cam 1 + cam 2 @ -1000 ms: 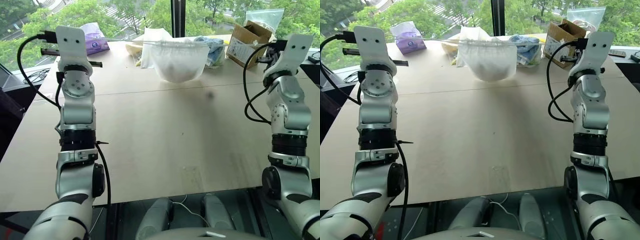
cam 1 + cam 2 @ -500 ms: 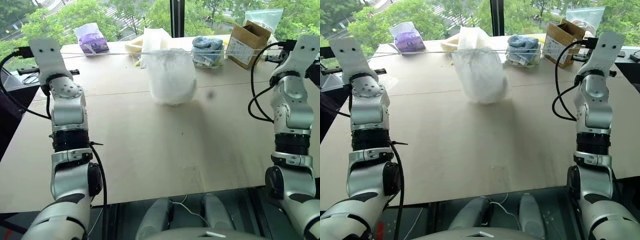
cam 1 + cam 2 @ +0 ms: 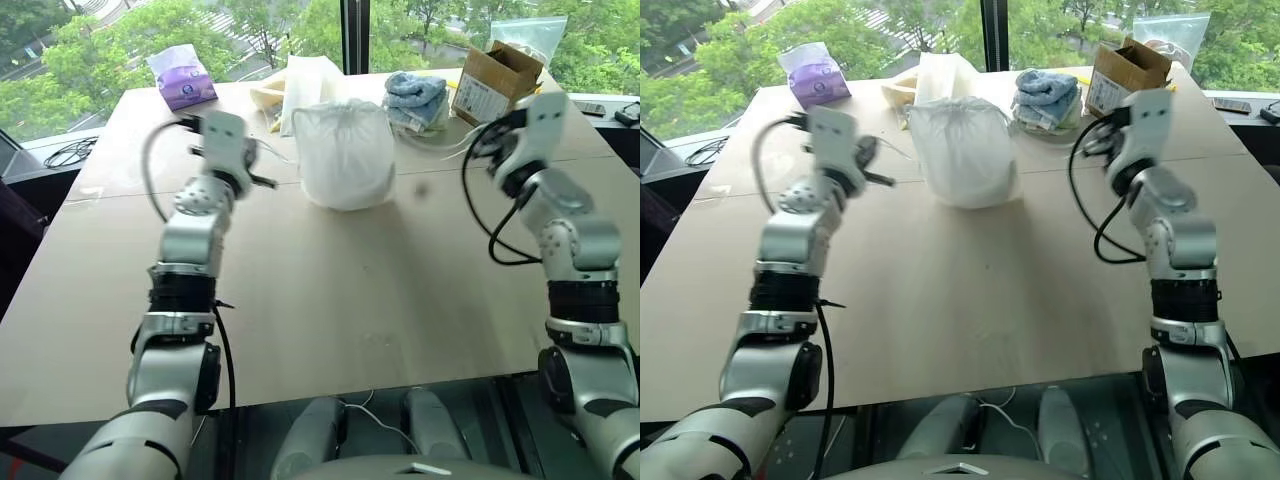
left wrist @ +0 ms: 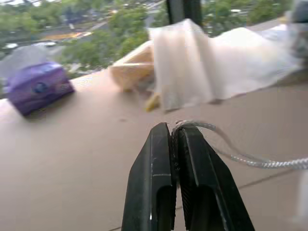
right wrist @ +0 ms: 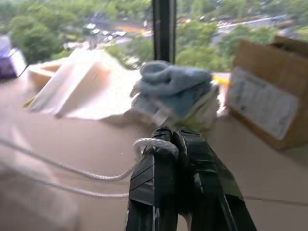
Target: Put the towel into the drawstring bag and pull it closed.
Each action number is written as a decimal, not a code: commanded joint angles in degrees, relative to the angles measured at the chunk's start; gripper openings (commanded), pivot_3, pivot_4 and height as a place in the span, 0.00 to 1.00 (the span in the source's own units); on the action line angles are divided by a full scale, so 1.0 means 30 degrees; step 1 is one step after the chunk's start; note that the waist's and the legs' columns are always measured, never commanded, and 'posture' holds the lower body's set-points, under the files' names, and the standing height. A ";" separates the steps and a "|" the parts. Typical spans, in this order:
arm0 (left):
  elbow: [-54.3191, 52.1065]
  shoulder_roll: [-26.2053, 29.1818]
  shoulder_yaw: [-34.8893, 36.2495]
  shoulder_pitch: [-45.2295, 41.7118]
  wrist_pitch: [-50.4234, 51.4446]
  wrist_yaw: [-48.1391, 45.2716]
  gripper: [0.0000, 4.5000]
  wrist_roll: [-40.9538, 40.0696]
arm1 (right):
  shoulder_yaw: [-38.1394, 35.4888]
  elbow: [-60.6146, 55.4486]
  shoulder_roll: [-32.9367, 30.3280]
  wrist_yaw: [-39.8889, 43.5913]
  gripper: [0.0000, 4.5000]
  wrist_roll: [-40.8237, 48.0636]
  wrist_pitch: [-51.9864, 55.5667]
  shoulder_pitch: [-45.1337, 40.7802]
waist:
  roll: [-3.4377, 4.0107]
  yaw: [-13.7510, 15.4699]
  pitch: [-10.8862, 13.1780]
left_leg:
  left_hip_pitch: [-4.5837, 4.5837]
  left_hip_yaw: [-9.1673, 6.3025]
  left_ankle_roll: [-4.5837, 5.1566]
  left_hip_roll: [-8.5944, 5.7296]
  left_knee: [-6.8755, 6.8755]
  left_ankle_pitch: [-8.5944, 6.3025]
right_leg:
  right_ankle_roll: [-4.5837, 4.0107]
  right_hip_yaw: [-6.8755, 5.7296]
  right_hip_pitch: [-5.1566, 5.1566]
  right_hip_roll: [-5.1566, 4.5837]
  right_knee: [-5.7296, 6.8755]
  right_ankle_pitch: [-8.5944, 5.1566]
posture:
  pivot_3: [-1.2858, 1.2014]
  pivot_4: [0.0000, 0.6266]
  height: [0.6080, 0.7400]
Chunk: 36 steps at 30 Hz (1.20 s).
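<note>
The drawstring bag (image 3: 346,152) stands bulging on the table's far middle, its mouth gathered tight at the top. The towel is hidden; I cannot see inside the bag. My left gripper (image 4: 174,127) is shut on a white cord (image 4: 240,157), held just left of the bag and low over the table. On the bag's right side, my right gripper (image 5: 168,133) is shut on a loop of the other cord (image 5: 72,171). Both cords run slack toward the bag.
Behind the bag lie a cream-white cloth (image 3: 312,78) and a stack of blue towels (image 3: 414,92). A purple packet (image 3: 182,76) sits at the far left and a cardboard box (image 3: 494,72) at the far right. The table's (image 3: 330,300) near half is bare wood.
Both arms have come down and inward toward the bag. The bag, which hung from taut cords, now rests on the table with its mouth drawn closed and the cords slack.
</note>
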 commanded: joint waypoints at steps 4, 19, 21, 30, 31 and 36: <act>-0.2915 0.1842 -0.0319 0.2412 0.1533 -0.4029 0.03 -0.0955 | -0.0085 -0.2612 -0.1318 0.2975 0.00 0.1480 0.2295 0.1566 | 0.0002 -0.0106 0.0005 | 0.0001 0.0023 -0.0003 0.0007 0.0011 0.0003 | -0.0002 0.0033 -0.0032 0.0016 0.0018 0.0000 | 0.52 0.24 1.00; -0.3362 0.6082 0.2399 0.7100 0.0314 -0.9854 0.64 -0.2678 | -0.2083 -0.3474 -0.5465 1.0132 0.86 0.4300 0.2784 0.5740 | -0.0001 0.0606 0.0008 | 0.0044 -0.0003 0.0015 0.0010 0.0014 -0.0010 | -0.0002 -0.0021 0.0051 -0.0004 -0.0038 0.0000 | 0.52 0.24 1.00; -0.2796 0.6534 0.2781 0.7508 0.0087 -0.9813 0.64 -0.2484 | -0.2104 -0.3370 -0.7024 1.2127 0.86 0.3629 0.1138 0.7053 | 0.0000 0.0753 0.0011 | 0.0037 -0.0023 0.0017 0.0010 0.0001 -0.0011 | -0.0004 -0.0040 0.0055 -0.0004 -0.0065 -0.0001 | 0.52 0.24 1.00; -0.3039 0.8202 0.3216 1.1927 -0.3380 -1.1355 0.64 -0.1526 | -0.4053 0.0437 -0.9067 1.7531 0.86 0.1921 -0.6505 1.1535 | 0.0019 0.0944 0.0004 | 0.0131 0.0001 0.0039 0.0025 -0.0014 -0.0029 | -0.0004 -0.0044 0.0167 -0.0023 -0.0135 -0.0001 | 0.52 0.24 1.00; -0.3154 0.8255 0.3207 1.2198 -0.3633 -1.1386 0.64 -0.1480 | -0.4040 0.1131 -0.9083 1.7543 0.86 0.1436 -0.7556 1.1460 | 0.0027 0.0966 -0.0001 | 0.0132 0.0007 0.0040 0.0025 -0.0018 -0.0030 | -0.0003 -0.0041 0.0167 -0.0023 -0.0136 -0.0001 | 0.52 0.24 1.00; -0.3510 0.7292 0.3468 1.1969 -0.4159 -1.0673 0.64 -0.1942 | -0.5811 0.3219 -0.6255 1.2496 0.86 0.3102 -0.6226 0.6286 | 0.0146 0.0578 0.0070 | 0.0207 0.0146 0.0108 0.0084 -0.0026 -0.0071 | -0.0049 0.0073 0.0182 -0.0018 -0.0131 0.0039 | 0.52 0.24 1.00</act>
